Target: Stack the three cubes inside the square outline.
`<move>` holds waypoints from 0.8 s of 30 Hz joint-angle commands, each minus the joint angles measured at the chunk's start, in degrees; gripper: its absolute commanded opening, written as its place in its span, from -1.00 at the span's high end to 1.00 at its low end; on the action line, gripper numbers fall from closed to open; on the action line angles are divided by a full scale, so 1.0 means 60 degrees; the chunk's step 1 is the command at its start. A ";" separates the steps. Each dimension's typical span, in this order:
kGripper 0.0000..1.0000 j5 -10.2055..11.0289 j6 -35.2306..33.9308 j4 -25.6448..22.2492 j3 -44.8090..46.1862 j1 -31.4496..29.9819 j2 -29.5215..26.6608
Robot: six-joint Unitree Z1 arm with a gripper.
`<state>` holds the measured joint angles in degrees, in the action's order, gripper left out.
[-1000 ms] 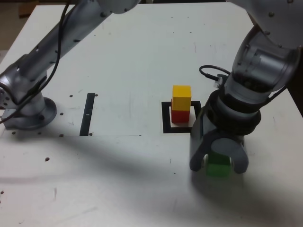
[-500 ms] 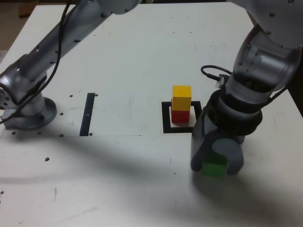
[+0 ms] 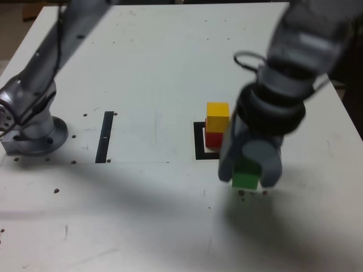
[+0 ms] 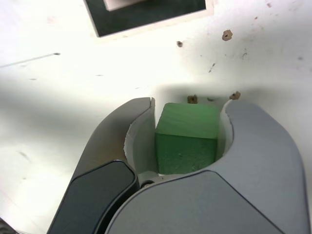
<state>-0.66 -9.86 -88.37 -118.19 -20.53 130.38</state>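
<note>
Above the white table (image 3: 142, 68), the gripper (image 3: 247, 170) clamps the green cube (image 3: 245, 179) between closed jaws. Beside it, the yellow cube (image 3: 217, 116) sits on the red cube (image 3: 212, 138) inside the square outline (image 3: 198, 141).

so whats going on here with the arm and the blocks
The arm's end effector is shut on the green cube, which the exterior view shows held clear of the table. The yellow cube already sits on the red cube inside the square outline. The green cube is beside that stack, on the exterior view's right and a little nearer the camera, so it is the last block not yet stacked.
</note>
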 commanded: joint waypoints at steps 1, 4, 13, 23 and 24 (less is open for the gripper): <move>0.46 0.0089 0.0048 -0.0072 0.0193 0.0005 -0.0365; 0.46 0.0233 0.0061 -0.0170 0.0429 -0.0007 -0.0817; 0.46 0.0674 0.0178 -0.0426 0.1153 0.0271 -0.2007; 0.46 0.0652 0.0856 -0.0433 0.1874 0.1318 -0.2692; 0.46 0.0643 0.0946 -0.0433 0.1918 0.1435 -0.2728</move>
<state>3.28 -4.72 -90.50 -106.88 -12.53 114.65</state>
